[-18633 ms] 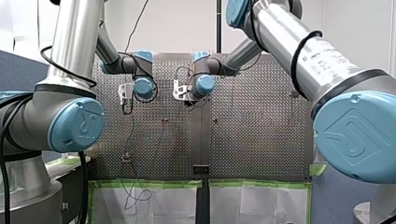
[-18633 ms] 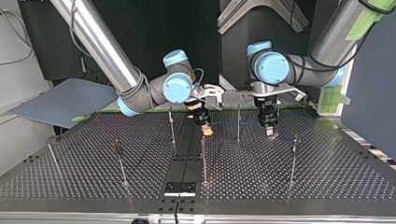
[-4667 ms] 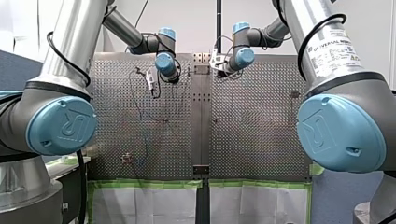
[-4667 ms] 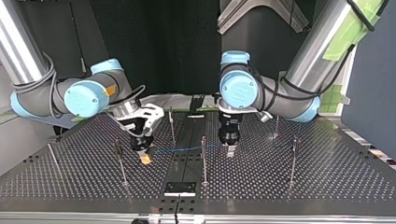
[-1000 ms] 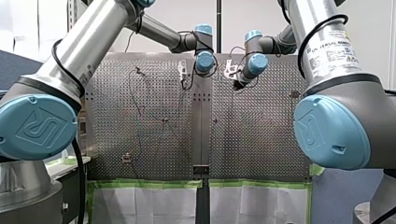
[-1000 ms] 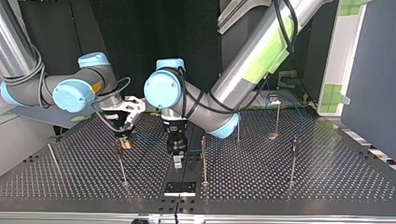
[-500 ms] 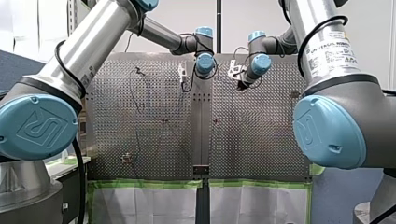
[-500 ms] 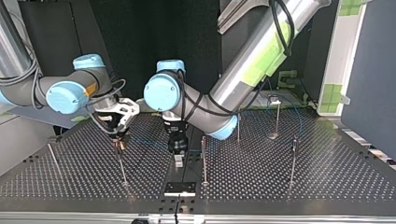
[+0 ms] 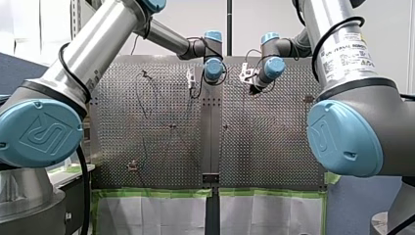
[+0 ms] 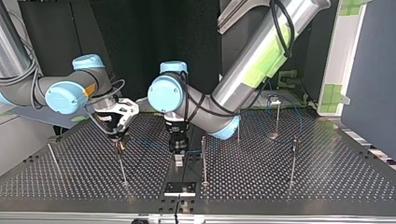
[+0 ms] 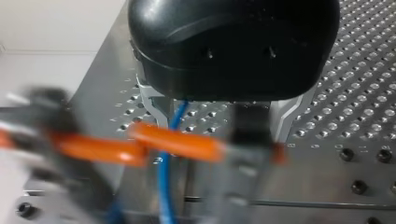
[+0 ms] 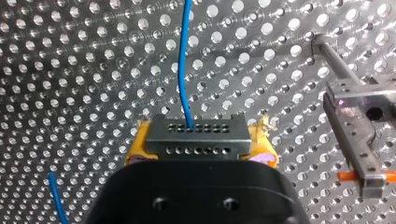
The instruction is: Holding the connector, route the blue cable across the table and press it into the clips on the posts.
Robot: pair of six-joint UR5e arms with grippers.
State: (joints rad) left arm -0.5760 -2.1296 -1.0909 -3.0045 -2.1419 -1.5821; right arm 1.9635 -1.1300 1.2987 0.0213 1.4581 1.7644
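**Line the cable up with the clip beside the connector**

My right gripper point(image 12: 201, 148) is clamped on the grey, hole-studded metal connector point(image 12: 196, 135), with its yellow pads point(image 12: 136, 148) squeezing both ends. Taking 12 o'clock as straight ahead of that gripper, the thin blue cable point(image 12: 183, 60) leaves the connector at 12. A slim metal post carrying an orange-tipped clip point(image 12: 357, 135) stands just beside it at 3 o'clock, not touching. My left gripper point(image 10: 179, 159) hangs over the table's centre strip, and the cable passes beneath its black body. Whether it pinches the cable I cannot tell.

To do this step well, I judge the connector should swing past the post until the cable lies across the clip's mouth. It should be taut but unstrained, then pressed in squarely. A slack span would likely slip out.

The table point(image 10: 289, 182) is a dark perforated metal plate. In the top view thin posts stand around its middle. At the far post point(image 10: 277, 116), at 2 o'clock, the cable seems already caught. Behind the table are black panels, and green tape wraps my left arm.
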